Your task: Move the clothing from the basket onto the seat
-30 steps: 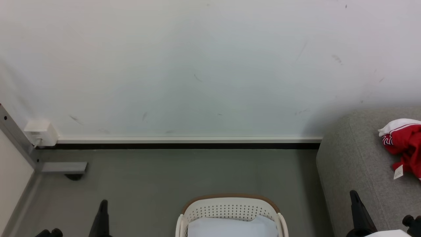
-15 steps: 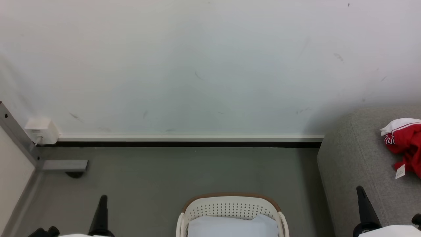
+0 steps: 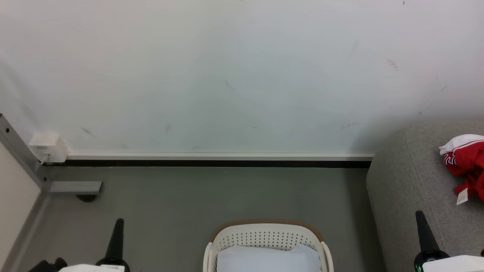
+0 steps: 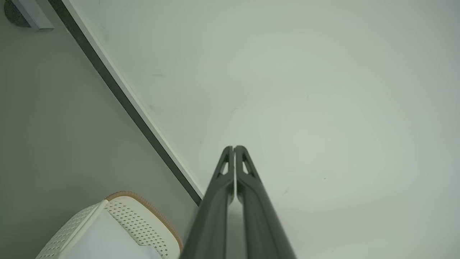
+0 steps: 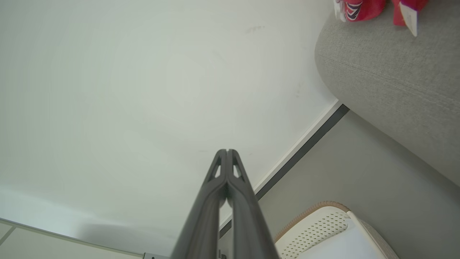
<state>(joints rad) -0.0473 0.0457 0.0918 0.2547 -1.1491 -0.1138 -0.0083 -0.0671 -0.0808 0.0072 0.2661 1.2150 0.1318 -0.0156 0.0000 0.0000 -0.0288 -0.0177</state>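
The red clothing (image 3: 466, 164) with white trim and a small white tag lies bunched on the grey seat (image 3: 408, 189) at the right edge; the right wrist view has the clothing (image 5: 363, 7) at its top on the seat (image 5: 388, 75). The cream basket (image 3: 264, 231) with its tan rim stands on the floor at the bottom centre, and no red fabric shows in it. My left gripper (image 3: 118, 226) rises left of the basket, shut and empty (image 4: 233, 149). My right gripper (image 3: 420, 218) stands in front of the seat's edge, also shut and empty (image 5: 227, 151).
A pale bluish-white sheet (image 3: 268, 258) lies flat inside the basket. A white wall (image 3: 234, 75) with a dark skirting strip (image 3: 219, 164) runs behind. A metal frame post and foot (image 3: 73, 187) and a white wall box (image 3: 47, 146) sit at the left. Grey floor (image 3: 227, 196) lies between.
The head view has drifted slightly, so the scene sits a little higher and further right. Both grippers have edged up, the right one also rightward, with pale forearms entering at the bottom.
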